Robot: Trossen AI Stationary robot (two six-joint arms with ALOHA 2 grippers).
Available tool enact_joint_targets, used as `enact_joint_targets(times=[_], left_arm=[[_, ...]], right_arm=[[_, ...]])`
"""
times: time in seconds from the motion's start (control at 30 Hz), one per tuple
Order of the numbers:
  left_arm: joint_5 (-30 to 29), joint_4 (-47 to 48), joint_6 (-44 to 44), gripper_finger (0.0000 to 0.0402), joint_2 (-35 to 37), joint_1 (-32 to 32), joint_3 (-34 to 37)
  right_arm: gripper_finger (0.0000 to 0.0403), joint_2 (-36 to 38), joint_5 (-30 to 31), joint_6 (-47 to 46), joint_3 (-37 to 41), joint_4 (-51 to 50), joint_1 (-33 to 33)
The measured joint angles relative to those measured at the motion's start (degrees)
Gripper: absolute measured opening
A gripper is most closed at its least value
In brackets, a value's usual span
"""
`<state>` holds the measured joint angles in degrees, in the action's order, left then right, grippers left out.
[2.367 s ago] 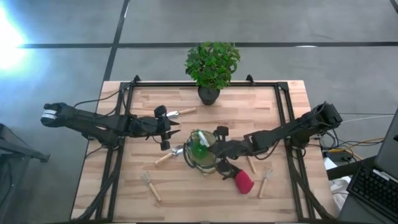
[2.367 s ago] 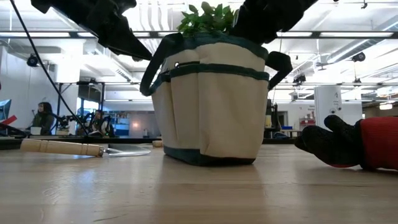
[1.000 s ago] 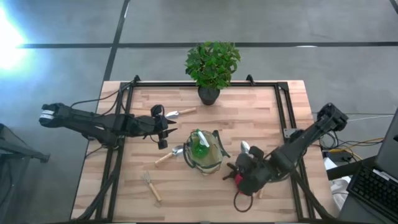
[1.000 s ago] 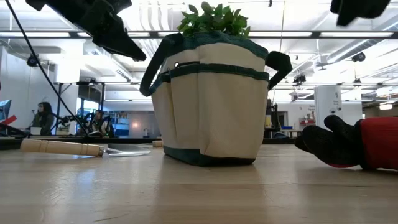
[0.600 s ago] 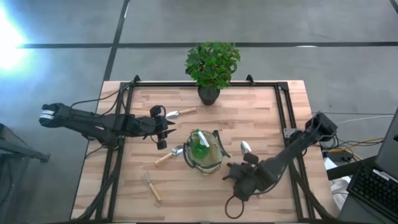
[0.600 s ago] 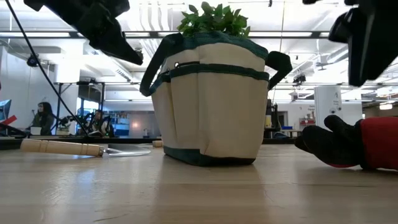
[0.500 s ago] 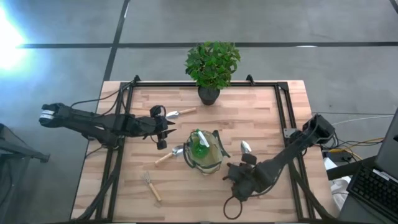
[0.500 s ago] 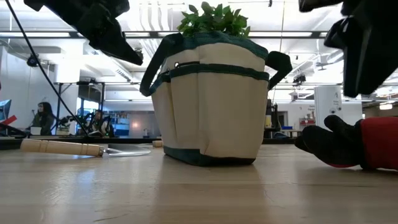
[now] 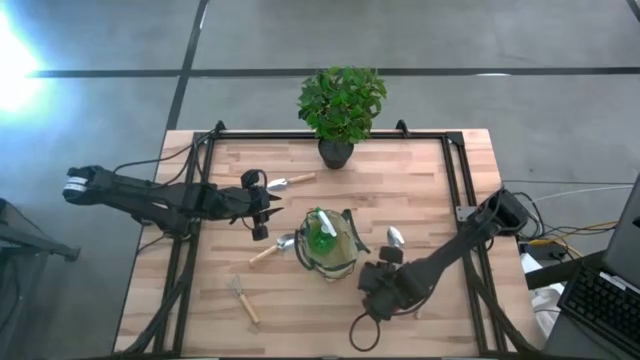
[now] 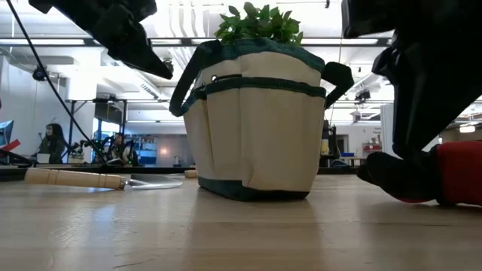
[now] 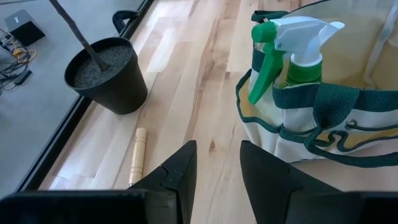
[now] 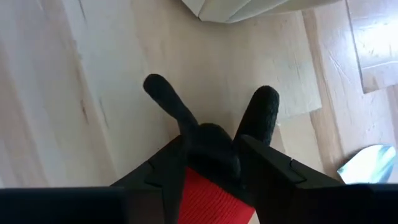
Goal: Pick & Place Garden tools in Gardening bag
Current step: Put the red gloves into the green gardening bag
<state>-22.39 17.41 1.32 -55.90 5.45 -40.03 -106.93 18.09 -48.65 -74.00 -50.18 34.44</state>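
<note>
Right gripper point(image 12: 211, 163) low over the table, pointing down, fingers spread on either side of something. Left gripper point(image 11: 217, 168) hovering, arm extended, fingers parted, holding nothing.

**Four cameras, one shared bag**

The high view looks straight down on the whole table point(image 9: 300, 170) from well above. The low view sits at tabletop height, close to the gardening bag point(image 10: 256, 120), facing level into the room behind. The left wrist view looks forward and down from just beside the bag, sharing it and the green spray bottle point(image 11: 292, 46) with the high view. The right wrist view looks steeply down, very near the red-and-black glove point(image 12: 208, 180), which the low view also shows.
</note>
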Motion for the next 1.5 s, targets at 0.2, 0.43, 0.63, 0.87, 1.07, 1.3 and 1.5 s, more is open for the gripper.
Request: enact_joint_targets(times=[0.2, 0.43, 0.63, 0.87, 1.07, 1.3, 1.5], left_arm=[[0.0, 0.7, 0.1, 0.0126, 0.0, 0.0, 0.0], [0.0, 0.7, 0.2, 0.0126, 0.0, 0.0, 0.0], [0.0, 0.7, 0.2, 0.0126, 0.0, 0.0, 0.0], [0.0, 1.1, 0.2, 0.0126, 0.0, 0.0, 0.0], [0.0, 1.1, 0.2, 0.0125, 0.0, 0.0, 0.0], [0.0, 1.1, 0.6, 0.0126, 0.0, 0.0, 0.0], [0.0, 1.1, 0.9, 0.0126, 0.0, 0.0, 0.0]], right_arm=[[0.0110, -0.7, -0.4, 0.9, 1.0, 1.3, -0.3], [0.0019, -0.3, -1.6, 2.4, 0.7, 1.5, -0.5], [0.0009, 2.2, -4.7, 2.5, 0.4, 0.8, -0.5], [0.0008, 10.8, -5.1, 2.3, 0.4, 0.6, 1.0], [0.0008, 19.9, -0.6, 1.7, 0.4, 1.2, 3.1], [0.0008, 27.6, 5.4, 4.6, 0.4, 2.1, 4.1], [0.0008, 30.6, 13.5, 12.7, 0.4, 3.3, 4.0]])
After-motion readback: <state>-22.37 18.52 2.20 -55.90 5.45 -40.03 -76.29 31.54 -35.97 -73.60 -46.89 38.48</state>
